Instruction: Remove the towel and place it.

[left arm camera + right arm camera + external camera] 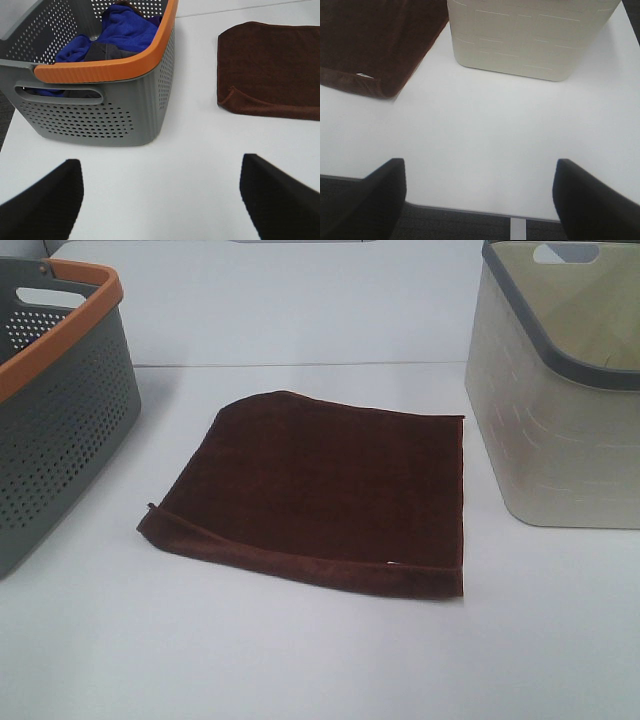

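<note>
A dark brown folded towel (pixel 320 490) lies flat in the middle of the white table. It also shows in the left wrist view (pixel 270 70) and in the right wrist view (pixel 375 45). My left gripper (pixel 160 200) is open and empty, near the table's front left, short of the grey basket. My right gripper (pixel 480 200) is open and empty, over the table's front right edge, short of the beige basket. Neither gripper shows in the exterior view.
A grey perforated basket with an orange rim (pixel 60 410) stands at the left; it (pixel 115 105) holds blue and dark cloths (pixel 120 32). A beige basket with a grey rim (pixel 560 400) stands at the right, also in the right wrist view (pixel 530 35).
</note>
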Available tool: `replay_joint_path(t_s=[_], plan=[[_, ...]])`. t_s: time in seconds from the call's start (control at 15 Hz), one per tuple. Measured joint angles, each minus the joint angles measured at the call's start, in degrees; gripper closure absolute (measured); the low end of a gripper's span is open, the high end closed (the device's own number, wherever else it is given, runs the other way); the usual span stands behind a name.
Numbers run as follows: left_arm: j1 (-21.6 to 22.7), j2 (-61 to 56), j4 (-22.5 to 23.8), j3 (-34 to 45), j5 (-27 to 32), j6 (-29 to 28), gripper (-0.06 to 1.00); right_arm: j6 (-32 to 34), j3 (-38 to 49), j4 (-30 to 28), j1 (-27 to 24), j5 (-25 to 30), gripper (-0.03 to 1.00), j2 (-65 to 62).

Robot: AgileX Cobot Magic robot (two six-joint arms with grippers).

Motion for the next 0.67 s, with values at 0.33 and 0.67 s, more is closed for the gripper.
replay_joint_path(t_s=[0.33,0.67], plan=[[0.0,0.0,0.0,0.0,0.0,0.0,0.13,0.0,0.0,0.0,0.0,0.0,0.26,0.0],[0.0,0.0,0.0,0.0,0.0,0.0,0.13,0.0,0.0,0.0,0.0,0.0,0.26,0.0]])
